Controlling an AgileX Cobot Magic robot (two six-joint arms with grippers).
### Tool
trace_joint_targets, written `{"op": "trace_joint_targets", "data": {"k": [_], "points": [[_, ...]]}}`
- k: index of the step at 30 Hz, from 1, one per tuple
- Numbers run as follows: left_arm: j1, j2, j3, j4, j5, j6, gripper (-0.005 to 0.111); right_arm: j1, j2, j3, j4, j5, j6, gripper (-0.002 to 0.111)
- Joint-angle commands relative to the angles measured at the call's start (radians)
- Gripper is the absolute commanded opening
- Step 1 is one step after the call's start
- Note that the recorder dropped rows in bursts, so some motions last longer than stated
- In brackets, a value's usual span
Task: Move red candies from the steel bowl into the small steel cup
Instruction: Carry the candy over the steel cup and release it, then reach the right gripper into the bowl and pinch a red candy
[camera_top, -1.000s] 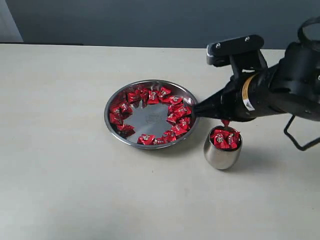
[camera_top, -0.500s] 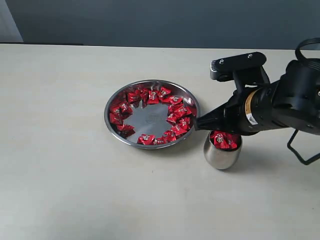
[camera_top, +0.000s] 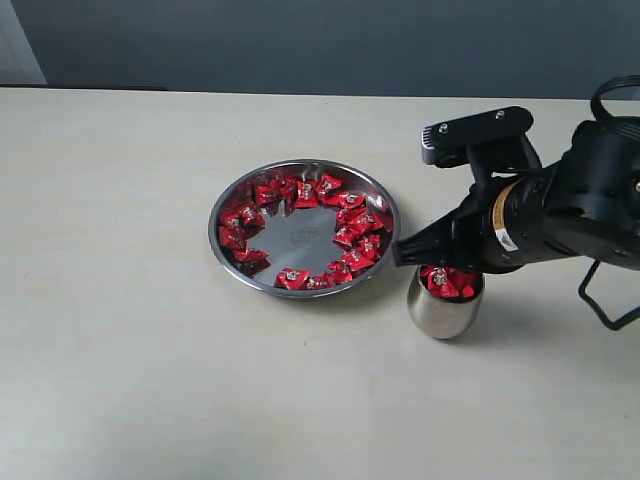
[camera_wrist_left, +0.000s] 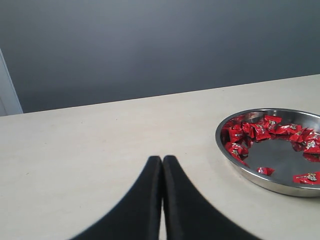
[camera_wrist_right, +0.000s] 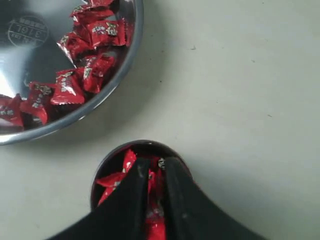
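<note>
Right gripper (camera_wrist_right: 152, 167) over small rounded steel cup (camera_top: 440, 315), jaws barely parted, shiny red wrapped candy (camera_wrist_right: 151, 182) in the gap; grip unclear. Others sit in the cup and ring the wide shallow steel bowl (camera_top: 296, 236) beside it. Left gripper (camera_wrist_left: 162, 159) clenched, empty.

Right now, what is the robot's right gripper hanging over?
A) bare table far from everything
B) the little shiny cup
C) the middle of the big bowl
B: in the right wrist view the right gripper sits over the small steel cup, with red candies inside it.
</note>
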Motion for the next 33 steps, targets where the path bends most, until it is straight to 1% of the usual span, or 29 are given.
{"op": "trace_joint_targets", "data": {"k": [1, 6, 12, 15, 19, 21, 27, 33], "points": [[0.001, -0.005, 0.005, -0.001, -0.005, -0.001, 0.002, -0.005, -0.005, 0.004, 0.004, -0.024, -0.016, 0.016], [0.001, -0.005, 0.005, -0.001, -0.005, -0.001, 0.002, -0.005, -0.005, 0.004, 0.004, -0.032, -0.016, 0.016], [0.001, -0.005, 0.005, -0.001, -0.005, -0.001, 0.002, -0.005, -0.005, 0.004, -0.048, -0.072, -0.016, 0.016], [0.001, -0.005, 0.005, -0.001, -0.005, -0.001, 0.002, -0.005, -0.005, 0.002, -0.048, -0.138, -0.016, 0.016], [0.001, -0.005, 0.005, -0.001, -0.005, -0.001, 0.002, -0.005, -0.005, 0.002, -0.048, -0.271, -0.016, 0.016], [0.001, -0.005, 0.005, -0.001, -0.005, -0.001, 0.002, -0.005, -0.001, 0.002, -0.048, -0.333, -0.016, 0.018], [0.001, -0.005, 0.005, -0.001, -0.005, -0.001, 0.002, -0.005, 0.048, 0.002, -0.048, -0.488, -0.016, 0.030], [0.001, -0.005, 0.005, -0.001, -0.005, -0.001, 0.002, -0.005, 0.164, -0.061, -0.046, -0.545, -0.016, 0.032]]}}
